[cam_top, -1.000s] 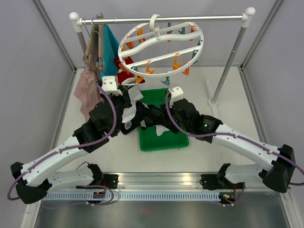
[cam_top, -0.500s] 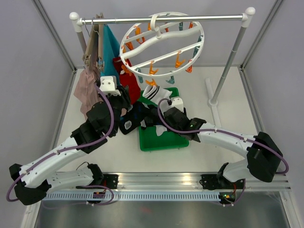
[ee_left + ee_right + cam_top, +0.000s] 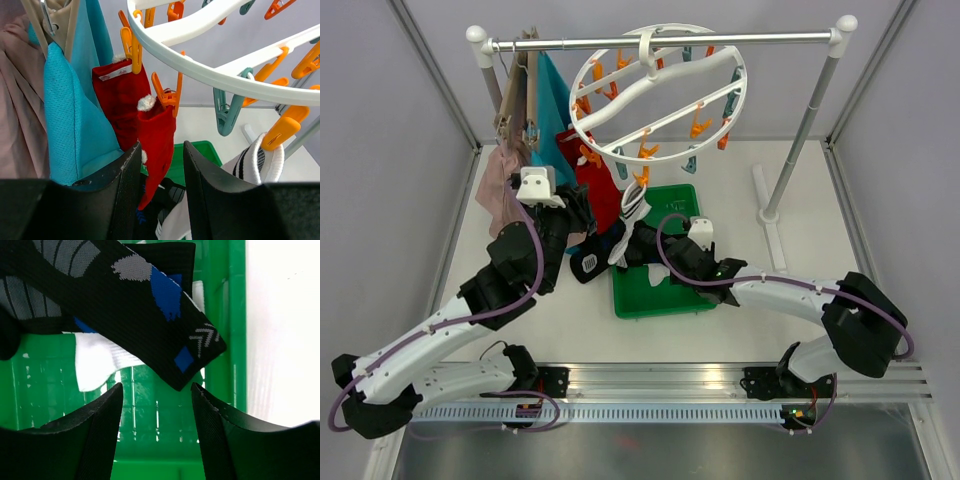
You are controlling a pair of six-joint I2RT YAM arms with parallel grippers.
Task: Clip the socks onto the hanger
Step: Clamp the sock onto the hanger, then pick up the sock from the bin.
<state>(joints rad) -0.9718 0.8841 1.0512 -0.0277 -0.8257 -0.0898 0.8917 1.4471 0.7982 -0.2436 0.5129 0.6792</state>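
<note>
Lower centre of the overhead view: the right gripper (image 3: 156,390), fingers apart and empty, hovers over a black sock (image 3: 125,305) in the green tray (image 3: 220,315). The left gripper (image 3: 161,150) (also spread, holding nothing) sits beneath the hanger (image 3: 200,71). Pinching near one end would likely leave an edge for a clip.

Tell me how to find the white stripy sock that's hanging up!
Look at the metal rail across the back, where a big round white hanger hangs. On the hanger's near edge, an orange clip holds one sock. It is white with black stripes, while the two red socks clipped beside it have none.
</note>
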